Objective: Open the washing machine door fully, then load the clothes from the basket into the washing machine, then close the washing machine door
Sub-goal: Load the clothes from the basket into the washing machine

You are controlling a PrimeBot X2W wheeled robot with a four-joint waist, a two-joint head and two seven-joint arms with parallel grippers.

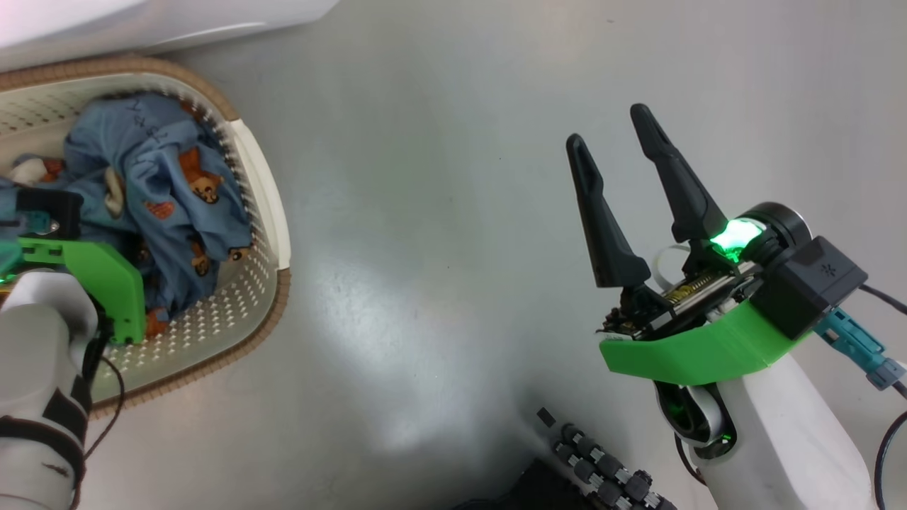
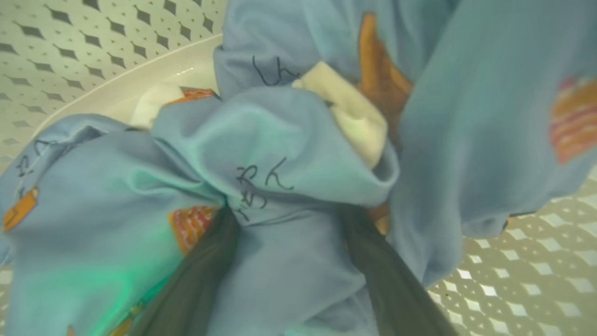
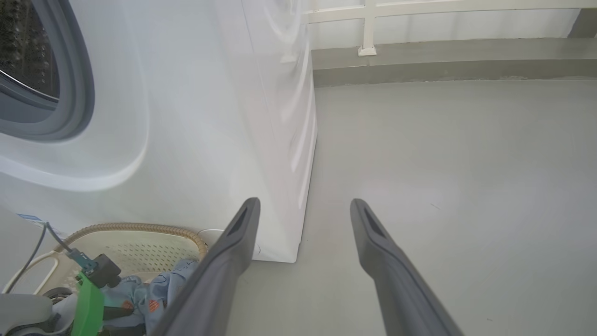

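Basket, head view: on the floor (image 1: pixel 439 212) at far left; its rim (image 1: pixel 273 205) runs off the frame edge.
Clothes, head view: crumpled blue heap (image 1: pixel 163 191) inside the basket, partly behind the left arm (image 1: pixel 35 354).
Left arm, head view: reaches down into the basket; a green bracket (image 1: pixel 106 276) hides everything past the wrist.
Right gripper, head view: over bare floor (image 1: pixel 608 126), well apart from the basket, fingers spread, nothing between them.
Washer, head view: white edge (image 1: pixel 142 21) at top left, mostly cut off.
Left gripper, left wrist view: fingers wide apart (image 2: pixel 287 219), pushed into the clothes; a fold bulges between them and buries the tips.
Basket, left wrist view: perforated wall, blurred, around the cloth.
Washer, right wrist view: white front; grey gasket (image 3: pixel 79 93) and dark drum (image 3: pixel 28 51) cut by the left edge.
Basket, right wrist view: low left, just beside the washer's base; clothes half hidden by a gripper finger.
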